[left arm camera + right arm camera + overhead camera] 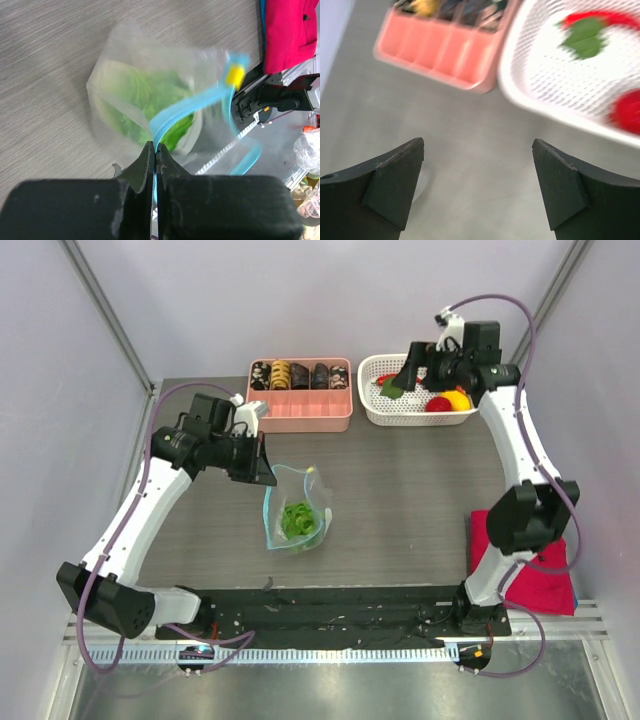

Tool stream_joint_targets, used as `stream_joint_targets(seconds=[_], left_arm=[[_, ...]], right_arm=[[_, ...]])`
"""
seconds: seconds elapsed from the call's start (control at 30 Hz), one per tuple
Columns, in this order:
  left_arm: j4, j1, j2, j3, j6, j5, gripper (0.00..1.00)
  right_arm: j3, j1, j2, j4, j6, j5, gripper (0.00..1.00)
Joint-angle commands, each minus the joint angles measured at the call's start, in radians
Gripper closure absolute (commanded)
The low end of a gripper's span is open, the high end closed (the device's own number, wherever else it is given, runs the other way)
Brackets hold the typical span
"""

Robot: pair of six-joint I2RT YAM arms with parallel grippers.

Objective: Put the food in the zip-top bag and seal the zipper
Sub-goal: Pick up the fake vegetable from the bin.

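Note:
The clear zip-top bag (297,512) lies on the table with green lettuce (297,520) inside. My left gripper (265,475) is shut on the bag's light-blue zipper (185,107) and holds that edge up. The lettuce (145,95) shows through the plastic, and a yellow slider (234,75) sits on the strip. My right gripper (402,380) is open and empty over the left part of the white basket (370,412). In the right wrist view the gripper (478,146) hangs above bare table beside the basket (545,107). The basket holds a red chili with a green leaf (585,32), a red tomato (438,404) and a yellow piece (458,399).
A pink compartment tray (300,412) with dark roll pieces stands at the back, left of the basket; it also shows in the right wrist view (440,55). A red cloth (540,575) lies at the front right by the right arm's base.

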Motion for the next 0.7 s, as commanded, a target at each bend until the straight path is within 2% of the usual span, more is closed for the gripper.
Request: stream_joint_targets(seconds=[0.0,0.17,0.27,0.43,0.67], left_arm=[[0.006,0.005,-0.003,0.045,0.004,0.025,1.0],[0.008,0.006,-0.009,0.04,0.002,0.022,1.0],[0.006,0.006,-0.011,0.037,0.001,0.023,1.0],[0.006,0.008,-0.017,0.029,-0.001,0.026,1.0],[0.009,0.019,-0.025,0.008,-0.018,0.023,1.0]], right_arm=[[0.225,-0.084,0.192,-0.044,-0.205,0.153,0.06],[0.437,-0.132,0.439,-0.111,-0.328,0.306,0.06],[0.5,-0.132,0.53,-0.113,-0.372,0.38,0.06],[0.532,-0.132,0.616,-0.071,-0.403,0.483,0.05],[0.514,-0.132,0.679,-0.042,-0.414,0.491,0.05]])
